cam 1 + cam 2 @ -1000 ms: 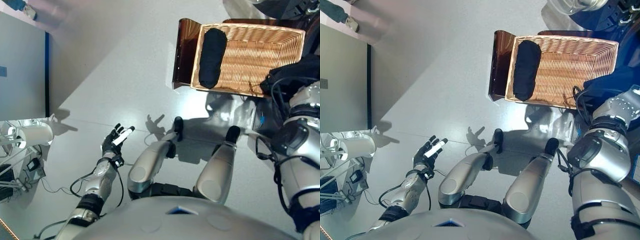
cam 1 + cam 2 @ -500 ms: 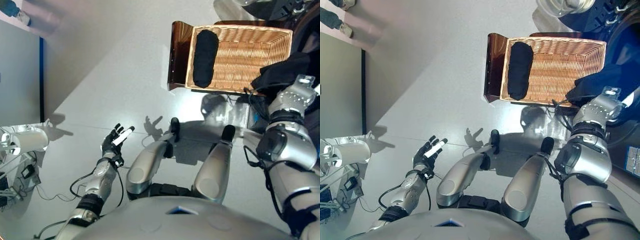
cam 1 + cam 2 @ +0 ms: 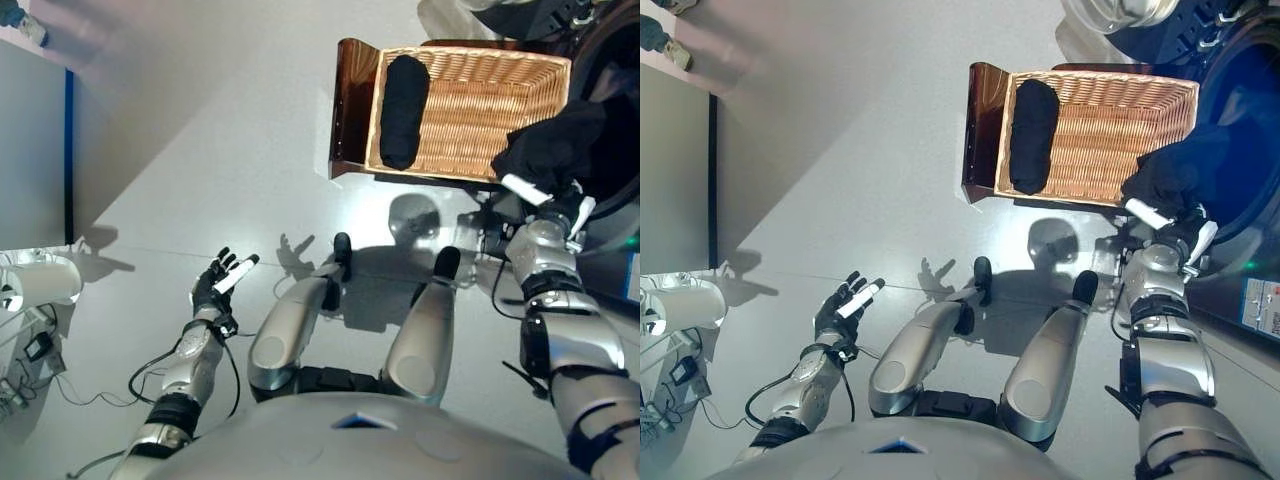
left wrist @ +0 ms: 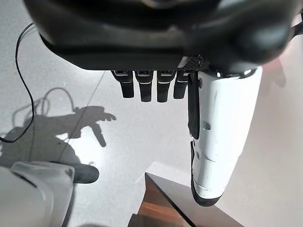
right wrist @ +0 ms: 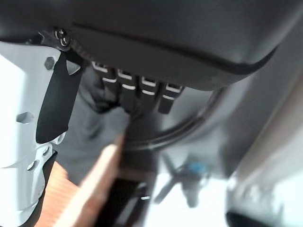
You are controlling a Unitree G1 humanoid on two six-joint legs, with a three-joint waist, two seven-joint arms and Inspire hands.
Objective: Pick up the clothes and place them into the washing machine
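Note:
A wicker basket (image 3: 480, 110) stands on a dark brown stand ahead, with a rolled black garment (image 3: 400, 98) lying at its left end. My right hand (image 3: 545, 200) is at the basket's right end, open by a dark cloth (image 3: 555, 148) that bunches above the white thumb. In the right wrist view the fingers are open by that dark cloth (image 5: 102, 125) beside the basket's rim (image 5: 92, 187). The washing machine (image 3: 1240, 120) with its dark round opening is just right of the cloth. My left hand (image 3: 222, 285) hangs open and empty low on the left, over the floor.
The dark brown stand (image 3: 348, 110) shows at the basket's left side. A grey cabinet (image 3: 30, 140) fills the left edge, with a white lamp-like object (image 3: 40, 282) and cables below it. A person's shoe (image 3: 655, 35) shows at the top left.
My right forearm has moved left and down, and the hand at the dark cloth now shows by the basket's right end. The camera has shifted slightly. The left hand has stayed still.

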